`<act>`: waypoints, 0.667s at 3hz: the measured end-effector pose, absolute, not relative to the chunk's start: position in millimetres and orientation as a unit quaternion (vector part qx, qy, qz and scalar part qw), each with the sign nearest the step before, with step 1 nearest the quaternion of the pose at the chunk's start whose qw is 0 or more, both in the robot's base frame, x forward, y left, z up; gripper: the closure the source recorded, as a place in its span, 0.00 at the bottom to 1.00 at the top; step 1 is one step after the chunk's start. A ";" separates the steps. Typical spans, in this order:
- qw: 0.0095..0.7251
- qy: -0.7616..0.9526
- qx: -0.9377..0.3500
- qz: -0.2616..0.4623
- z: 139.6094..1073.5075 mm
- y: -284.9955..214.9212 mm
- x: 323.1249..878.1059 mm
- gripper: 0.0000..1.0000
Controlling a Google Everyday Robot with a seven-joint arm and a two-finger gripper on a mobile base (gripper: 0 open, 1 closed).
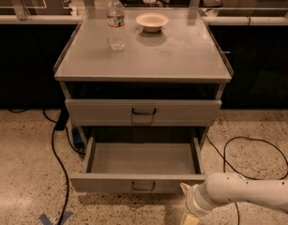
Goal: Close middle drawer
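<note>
Matt grey metal middle drawer, smooth plastic pincer beside it

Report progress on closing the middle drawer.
Nothing finished: the middle drawer stands pulled well out, tray empty. In hand: the gripper sits by its front's right end, fingers apart. Left: push it flush under the top drawer.

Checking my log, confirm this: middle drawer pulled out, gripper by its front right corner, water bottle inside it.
Wrong on the bottle: camera view shows the water bottle on the cabinet top. The middle drawer is pulled out, the gripper by its front right corner.
</note>
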State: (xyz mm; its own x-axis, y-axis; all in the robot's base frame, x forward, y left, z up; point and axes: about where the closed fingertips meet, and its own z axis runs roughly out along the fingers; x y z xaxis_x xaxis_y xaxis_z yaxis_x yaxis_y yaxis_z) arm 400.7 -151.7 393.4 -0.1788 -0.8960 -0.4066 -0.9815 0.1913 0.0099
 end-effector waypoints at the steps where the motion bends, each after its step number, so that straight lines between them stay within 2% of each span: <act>1: 0.172 0.759 -0.610 0.150 377.8 -149.9 409.3 0.00; 2: 0.184 0.763 -0.599 0.160 363.5 -142.8 429.5 0.00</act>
